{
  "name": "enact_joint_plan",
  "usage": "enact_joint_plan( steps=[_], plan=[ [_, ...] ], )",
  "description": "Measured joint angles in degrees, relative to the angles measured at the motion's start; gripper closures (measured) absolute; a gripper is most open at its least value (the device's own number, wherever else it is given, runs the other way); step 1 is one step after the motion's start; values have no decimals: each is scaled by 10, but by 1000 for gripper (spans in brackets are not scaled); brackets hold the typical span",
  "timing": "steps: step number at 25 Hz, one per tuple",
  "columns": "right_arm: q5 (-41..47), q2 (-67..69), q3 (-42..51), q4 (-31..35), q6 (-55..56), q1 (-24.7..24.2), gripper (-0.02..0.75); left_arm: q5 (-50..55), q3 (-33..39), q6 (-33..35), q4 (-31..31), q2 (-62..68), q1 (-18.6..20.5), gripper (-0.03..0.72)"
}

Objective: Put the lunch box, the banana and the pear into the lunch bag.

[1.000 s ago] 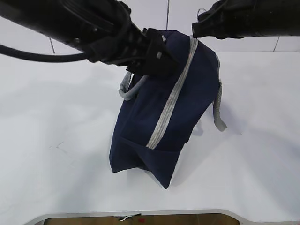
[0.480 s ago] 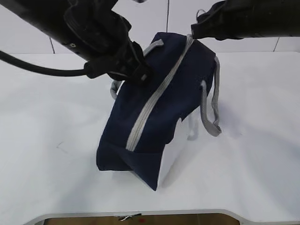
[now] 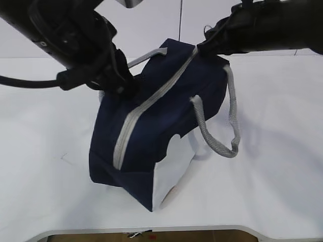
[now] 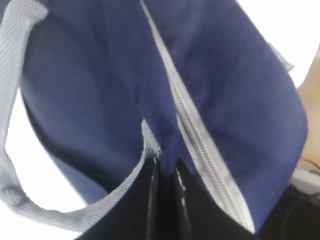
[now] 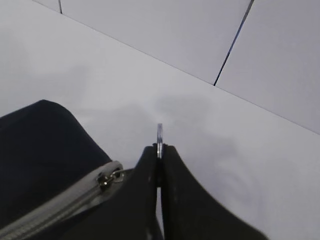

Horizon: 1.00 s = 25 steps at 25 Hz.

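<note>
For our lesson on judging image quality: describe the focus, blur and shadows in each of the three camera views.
Exterior view: even, soft light; the lunch bag is sharp and throws a faint shadow to its right on the white table; the dark arms show little detail. Left wrist view: very close, so the bag fabric, zipper and left gripper look soft, and the background is blown out white. Right wrist view: dim and greyish; right gripper slightly blurred.

White tabletop (image 3: 282,151): matte, broad, fills most of exterior view; rounded near edge with pale rim along bottom. Small dark scuff mark (image 3: 64,157) on tabletop toward left near side. Faint soft shadows on surface. Below near edge, narrow strip of brown floor (image 3: 101,236), tiny red speck there, too small to tell what. Behind far edge, white panelled wall (image 3: 151,35) with thin dark vertical seams; same wall (image 5: 200,35) and seams in right wrist view.
</note>
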Motion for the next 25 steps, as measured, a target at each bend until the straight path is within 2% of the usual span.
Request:
enact_joint_plan(
  steps=[8, 17, 25],
  plan=[
    [10, 69, -55, -1, 0, 0, 721, 34, 0, 0, 6, -24, 82, 676],
    [37, 115, -64, 6, 0, 0, 721, 34, 0, 1, 7, -24, 88, 676],
    [67, 141, -67, 48, 2, 0, 721, 30, 0, 1, 7, -24, 88, 677]
  ],
)
